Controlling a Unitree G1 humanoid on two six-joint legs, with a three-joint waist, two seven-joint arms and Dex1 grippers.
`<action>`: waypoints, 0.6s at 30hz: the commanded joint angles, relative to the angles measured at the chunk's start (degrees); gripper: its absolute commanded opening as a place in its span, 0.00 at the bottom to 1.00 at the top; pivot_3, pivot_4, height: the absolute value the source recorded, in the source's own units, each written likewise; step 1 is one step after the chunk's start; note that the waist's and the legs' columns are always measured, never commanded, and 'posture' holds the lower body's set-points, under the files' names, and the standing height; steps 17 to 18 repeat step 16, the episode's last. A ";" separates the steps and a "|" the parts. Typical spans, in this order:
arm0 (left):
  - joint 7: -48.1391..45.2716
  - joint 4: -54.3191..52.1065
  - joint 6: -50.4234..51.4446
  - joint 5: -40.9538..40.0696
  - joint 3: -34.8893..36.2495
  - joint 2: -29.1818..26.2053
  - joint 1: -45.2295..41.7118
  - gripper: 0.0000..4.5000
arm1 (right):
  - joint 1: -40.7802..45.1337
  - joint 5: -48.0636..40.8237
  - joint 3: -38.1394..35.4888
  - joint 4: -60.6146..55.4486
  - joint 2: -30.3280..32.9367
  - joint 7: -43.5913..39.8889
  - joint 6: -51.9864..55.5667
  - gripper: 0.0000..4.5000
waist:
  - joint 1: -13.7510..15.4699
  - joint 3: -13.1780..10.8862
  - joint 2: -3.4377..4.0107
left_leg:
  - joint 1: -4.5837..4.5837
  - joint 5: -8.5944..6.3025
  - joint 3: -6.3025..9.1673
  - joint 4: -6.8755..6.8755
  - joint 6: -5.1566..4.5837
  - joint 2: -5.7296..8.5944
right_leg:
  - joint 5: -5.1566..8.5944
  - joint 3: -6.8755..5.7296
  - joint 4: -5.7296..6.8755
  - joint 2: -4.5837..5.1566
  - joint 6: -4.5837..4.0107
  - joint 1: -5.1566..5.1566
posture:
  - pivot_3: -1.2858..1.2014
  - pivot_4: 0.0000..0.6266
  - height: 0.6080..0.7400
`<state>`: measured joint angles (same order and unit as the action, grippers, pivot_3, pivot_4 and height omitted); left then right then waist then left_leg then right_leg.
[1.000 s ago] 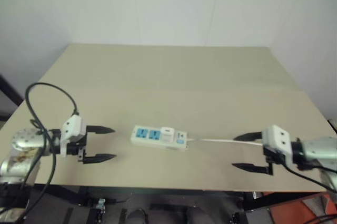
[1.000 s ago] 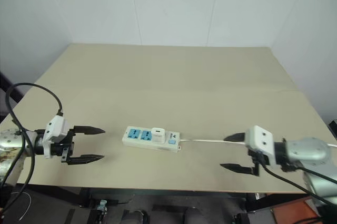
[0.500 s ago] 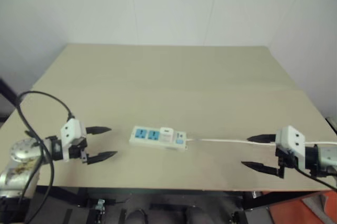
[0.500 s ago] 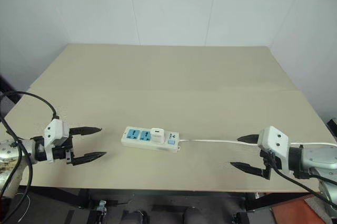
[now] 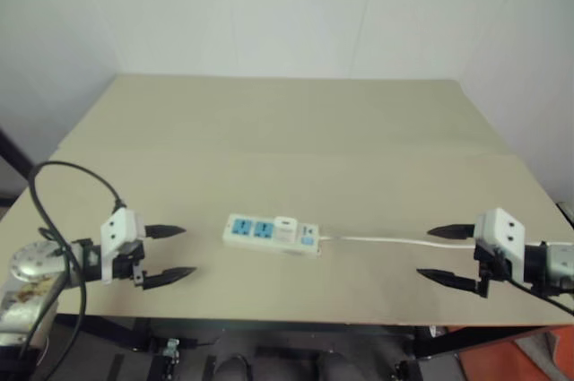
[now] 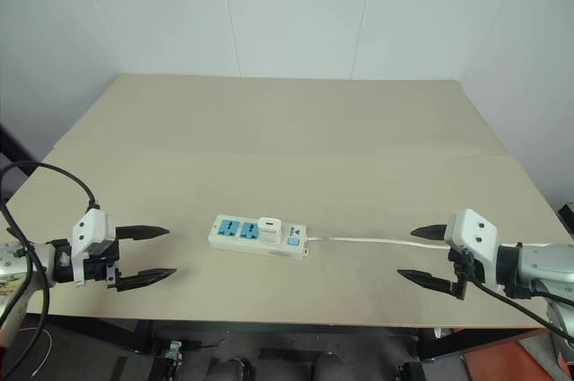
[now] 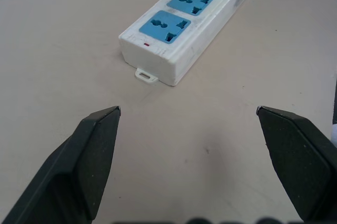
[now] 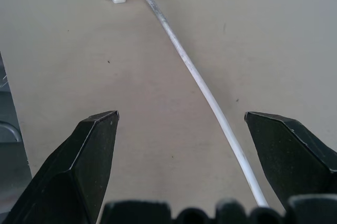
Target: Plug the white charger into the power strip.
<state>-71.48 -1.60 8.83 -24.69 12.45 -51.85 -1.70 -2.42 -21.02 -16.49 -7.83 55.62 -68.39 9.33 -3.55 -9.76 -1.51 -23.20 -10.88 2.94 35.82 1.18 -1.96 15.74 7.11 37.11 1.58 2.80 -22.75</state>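
The white charger (image 6: 268,228) already stands upright in the power strip (image 6: 258,236), seated in the socket next to the strip's cord end, with two blue sockets bare beside it toward the left edge of the tabletop (image 6: 296,130). The strip lies near the front edge, about midway along it, slightly skewed. Judging by that, the plugging looks done, and the step in hand is to draw clear without disturbing it. The left gripper (image 6: 143,254) hangs over the front left part of the tabletop, well apart from the strip's free end, fingers (image 7: 95,145) spread wide and holding nothing. The right gripper (image 6: 430,256) hovers near the front right corner, its fingers (image 8: 89,150) just as wide and empty. To do this well, each arm should pull outward and up along its own side, away from the strip, not across it. The one thing in the way is the thin white cord (image 6: 368,240), which runs from the strip toward the right edge and passes between the right fingers in the right wrist view; a finger that dips or sweeps sideways could snag it, tug the strip and perhaps loosen the charger. Nothing else lies on the tabletop; a plain white wall stands behind the far edge.
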 commanded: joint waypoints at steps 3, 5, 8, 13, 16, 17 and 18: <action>-0.49 -1.47 0.68 -0.91 1.48 -1.21 -0.13 1.00 | 0.29 -0.06 -1.18 -0.84 0.09 0.65 -1.36 1.00 | 0.00 0.00 0.00 | 0.00 0.00 0.01 0.00 0.00 0.00 | 0.00 0.00 0.00 0.00 0.00 0.00 | 0.52 0.24 1.00; -0.77 -1.17 0.64 -1.02 1.41 -1.24 -0.48 1.00 | -0.11 -0.17 -1.38 -1.19 0.10 0.79 -1.19 1.00 | 0.01 0.00 0.00 | 0.01 0.00 0.01 0.00 0.00 0.00 | 0.00 0.00 0.00 0.00 0.00 0.01 | 0.52 0.24 1.00; -1.10 -0.70 0.47 -0.77 0.92 -1.34 -1.34 1.00 | -0.85 -0.31 -1.75 -1.81 0.07 1.00 -1.10 1.00 | 0.05 0.00 0.00 | 0.03 0.00 0.01 0.02 0.00 0.00 | 0.00 -0.01 0.01 0.00 0.00 0.06 | 0.52 0.24 1.00; -2.54 0.01 2.16 -1.07 0.04 -2.03 -3.02 1.00 | -2.59 -0.59 -2.67 -2.71 -0.04 1.36 -1.22 1.00 | 0.10 0.00 0.00 | 0.03 0.00 0.02 0.04 0.00 0.01 | -0.01 -0.02 0.01 0.00 0.01 0.08 | 0.52 0.24 1.00; -3.26 0.04 2.70 -1.09 0.02 -2.05 -3.36 1.00 | -3.65 -0.73 -3.25 -3.23 -0.04 1.49 -1.36 1.00 | 0.10 0.00 0.00 | 0.03 0.00 0.02 0.03 0.00 0.00 | -0.01 -0.02 0.01 0.00 0.01 0.08 | 0.52 0.24 1.00; -3.26 0.04 2.70 -1.09 0.02 -2.05 -3.36 1.00 | -3.65 -0.73 -3.25 -3.23 -0.04 1.49 -1.36 1.00 | 0.10 0.00 0.00 | 0.03 0.00 0.02 0.03 0.00 0.00 | -0.01 -0.02 0.01 0.00 0.01 0.08 | 0.52 0.24 1.00; -3.26 0.04 2.70 -1.09 0.02 -2.05 -3.36 1.00 | -3.65 -0.73 -3.25 -3.23 -0.04 1.49 -1.36 1.00 | 0.10 0.00 0.00 | 0.03 0.00 0.02 0.03 0.00 0.00 | -0.01 -0.02 0.01 0.00 0.01 0.08 | 0.52 0.24 1.00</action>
